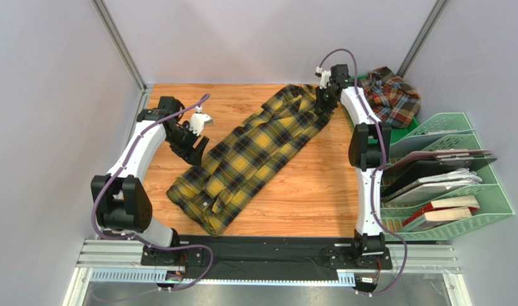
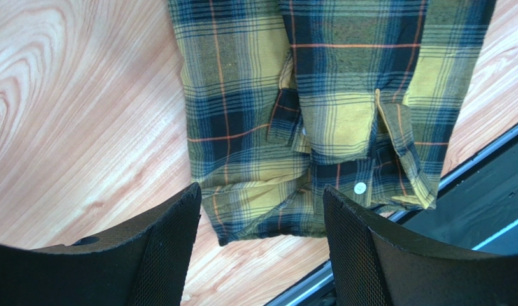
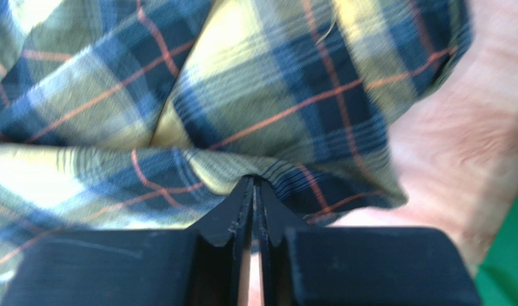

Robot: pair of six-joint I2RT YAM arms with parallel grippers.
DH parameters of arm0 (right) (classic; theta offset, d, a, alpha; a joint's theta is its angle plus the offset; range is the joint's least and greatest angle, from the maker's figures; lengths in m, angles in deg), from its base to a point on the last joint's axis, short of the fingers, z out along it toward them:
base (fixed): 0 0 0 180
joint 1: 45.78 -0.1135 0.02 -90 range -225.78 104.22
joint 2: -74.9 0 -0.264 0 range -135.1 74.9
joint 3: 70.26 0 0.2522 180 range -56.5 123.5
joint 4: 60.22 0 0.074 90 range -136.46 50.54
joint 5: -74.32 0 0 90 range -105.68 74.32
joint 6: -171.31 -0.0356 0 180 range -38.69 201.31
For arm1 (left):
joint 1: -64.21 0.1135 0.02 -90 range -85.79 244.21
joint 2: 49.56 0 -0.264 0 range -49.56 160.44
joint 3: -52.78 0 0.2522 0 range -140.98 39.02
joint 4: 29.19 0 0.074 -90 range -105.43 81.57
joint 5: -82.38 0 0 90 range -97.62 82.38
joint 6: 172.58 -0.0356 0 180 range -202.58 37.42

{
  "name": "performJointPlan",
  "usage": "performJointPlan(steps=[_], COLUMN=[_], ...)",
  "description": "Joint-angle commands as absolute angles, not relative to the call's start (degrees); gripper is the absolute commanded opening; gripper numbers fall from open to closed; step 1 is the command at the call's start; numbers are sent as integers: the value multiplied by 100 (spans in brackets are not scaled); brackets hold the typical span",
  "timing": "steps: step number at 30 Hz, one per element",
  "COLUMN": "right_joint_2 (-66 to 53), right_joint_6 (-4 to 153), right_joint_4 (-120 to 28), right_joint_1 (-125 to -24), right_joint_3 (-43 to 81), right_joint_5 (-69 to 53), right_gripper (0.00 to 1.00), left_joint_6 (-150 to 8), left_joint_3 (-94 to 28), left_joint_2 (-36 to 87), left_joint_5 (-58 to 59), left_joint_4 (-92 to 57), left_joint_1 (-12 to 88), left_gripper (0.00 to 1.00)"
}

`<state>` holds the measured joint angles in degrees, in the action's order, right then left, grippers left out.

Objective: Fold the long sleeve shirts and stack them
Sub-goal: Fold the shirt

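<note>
1. Your right gripper [image 3: 253, 186] has its fingers pressed together on a small puckered fold of the yellow and black plaid flannel shirt [image 3: 267, 95]. The cloth bunches right at the tips.
2. Seen from above, that pinch sits at the far end of the yellow and black plaid flannel shirt [image 1: 255, 153], near the back right of the wooden tabletop [image 1: 306, 197].
3. Your left gripper [image 2: 261, 194] has its fingers spread wide with nothing between them. The shirt's near end, with a cuff and a white button [image 2: 360, 187], lies on the wood just beyond the tips.
4. The right arm [image 1: 367, 159] is stretched nearly straight toward the back of the table, its wrist tipped down onto the cloth.
5. The left arm [image 1: 137, 153] is bent at the elbow, and the left gripper [image 1: 194, 148] points down just beside the shirt's left edge. It does not touch the cloth.
6. The shirt lies in a long diagonal band from near left to far right, folded lengthways and lightly rumpled.
7. The rust-red and teal-grey plaid shirt [image 1: 390, 95] sits crumpled at the far right, behind the green plastic file rack [image 1: 490, 191].
</note>
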<state>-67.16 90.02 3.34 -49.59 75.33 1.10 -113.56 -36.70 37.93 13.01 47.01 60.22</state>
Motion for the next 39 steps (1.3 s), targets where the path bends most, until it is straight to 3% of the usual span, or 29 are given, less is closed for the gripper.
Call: performJointPlan(steps=[1, 10, 16, 23, 32, 39], right_joint_2=[-6976, -7302, -7092, -5484, -5192, -5596], right_joint_6=[8843, 9395, 9520, 9669, 9880, 9836], right_joint_4=[-374, -445, -348, -322, 1462, 1937], right_joint_1=[-4938, -5201, -5263, -5483, -5712, -5685], right_joint_3=[7815, 7876, 8114, 6876, 6716, 6768], right_joint_5=[-231, -863, -1102, -900, -355, 225], right_gripper=[8, 13, 20, 47, 46, 41], left_joint_6=[-11519, -11773, -12449, -12539, -11696, -10764], left_joint_3=[-3920, -3920, -3411, -2840, -2689, -3445], left_joint_2=[4000, 4343, 4439, 5054, 5485, 6048], left_joint_5=[1251, 1207, 497, -102, 89, 1065], left_joint_4=[4742, 4698, 4469, 4082, 4512, 4759], left_joint_1=[6026, 6008, 5605, 4928, 3197, 2037], left_gripper=[76, 72, 68, 56, 34, 32])
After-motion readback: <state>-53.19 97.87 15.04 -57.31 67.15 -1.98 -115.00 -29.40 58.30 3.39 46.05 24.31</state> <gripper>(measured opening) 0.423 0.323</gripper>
